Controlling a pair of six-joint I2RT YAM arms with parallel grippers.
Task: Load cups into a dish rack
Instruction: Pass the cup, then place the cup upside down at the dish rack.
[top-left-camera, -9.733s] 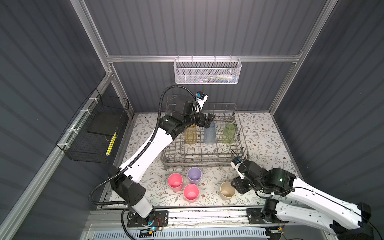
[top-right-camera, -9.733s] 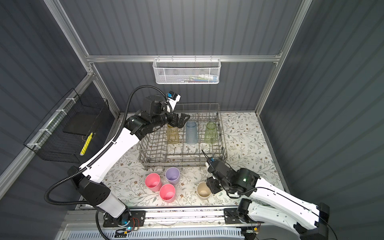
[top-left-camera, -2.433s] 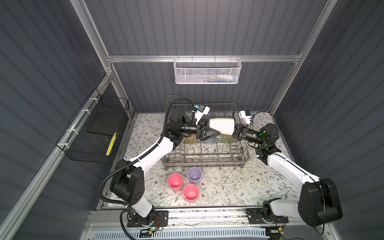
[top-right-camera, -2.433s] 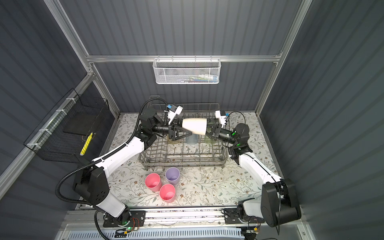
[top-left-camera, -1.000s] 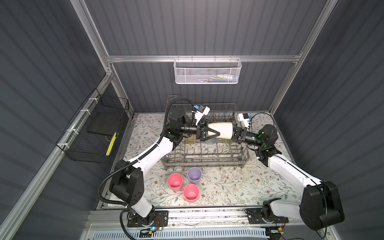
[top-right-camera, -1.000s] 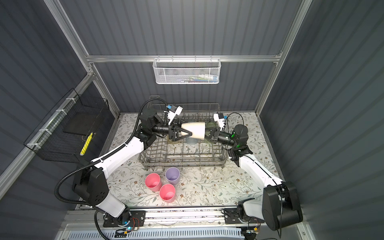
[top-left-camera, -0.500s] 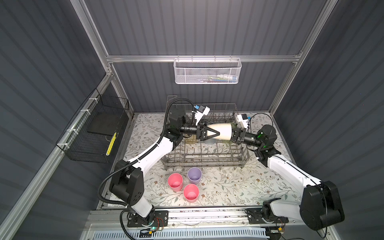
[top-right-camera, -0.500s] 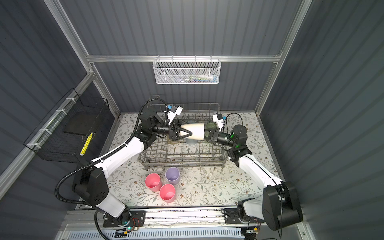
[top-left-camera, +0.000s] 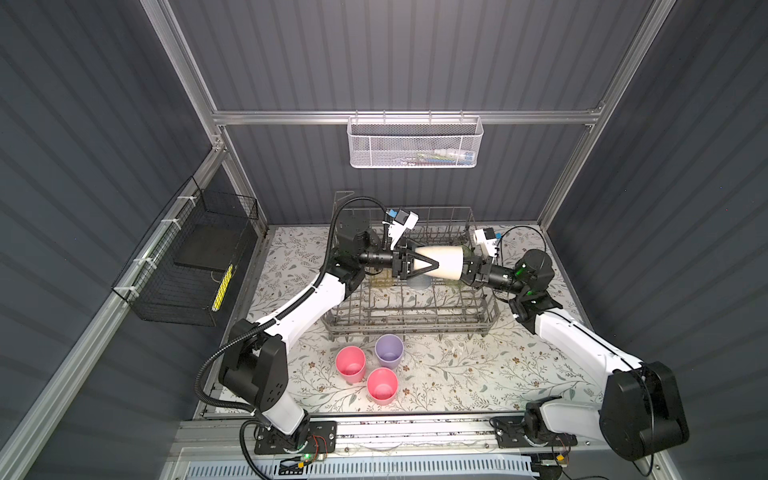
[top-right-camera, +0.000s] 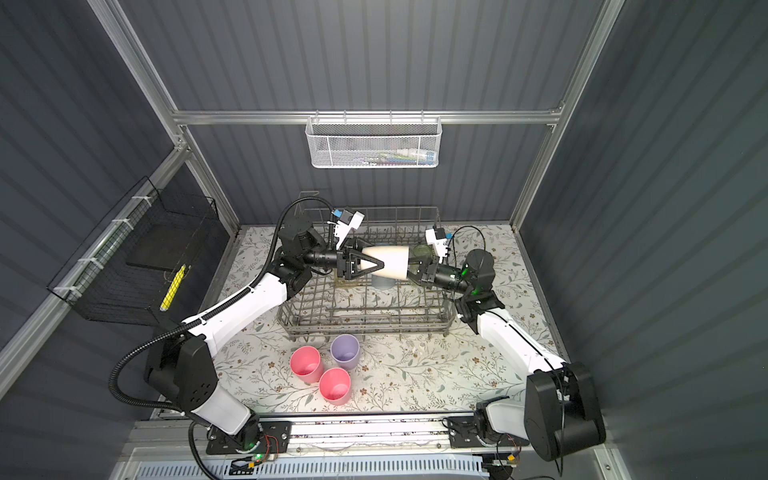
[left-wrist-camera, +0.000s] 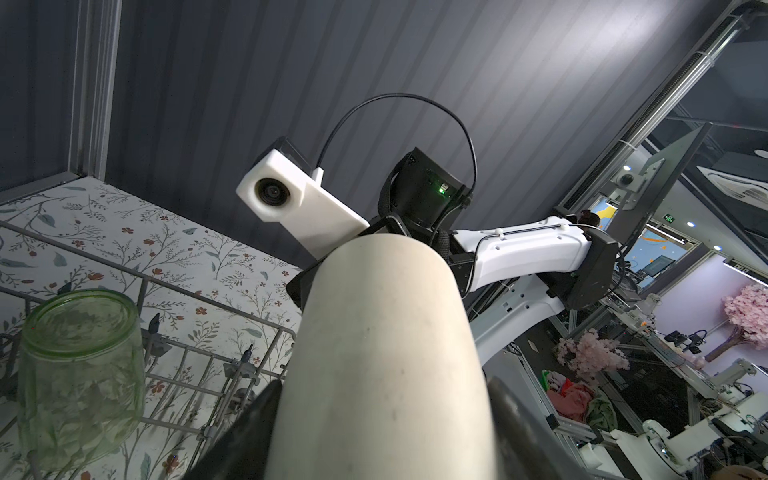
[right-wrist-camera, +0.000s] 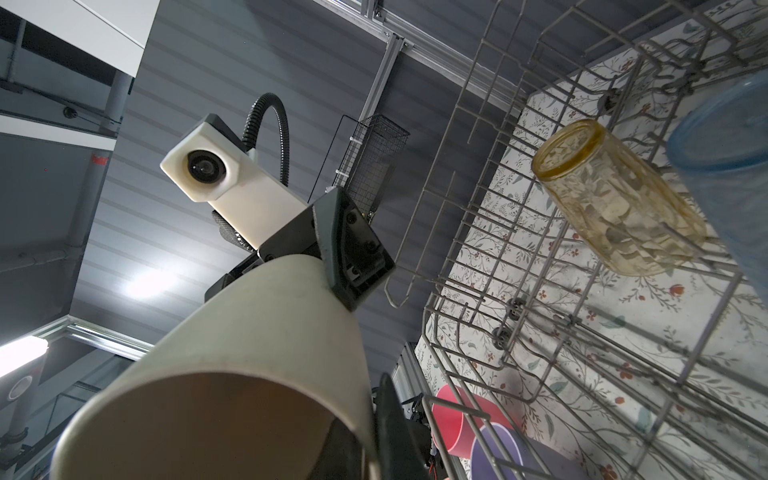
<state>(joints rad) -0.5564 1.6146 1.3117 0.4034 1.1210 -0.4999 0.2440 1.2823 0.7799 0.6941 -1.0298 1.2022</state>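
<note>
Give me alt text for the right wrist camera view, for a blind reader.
A beige cup fills the foreground, open mouth toward the camera, with the left hand at its far end. Beside it, the grey dish rack holds an upside-down amber cup and a blue cup.

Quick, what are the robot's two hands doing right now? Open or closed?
Left gripper: jaws around the beige cup at its base; whether it grips cannot be told.
Right gripper: shut on the beige cup's rim.
</note>
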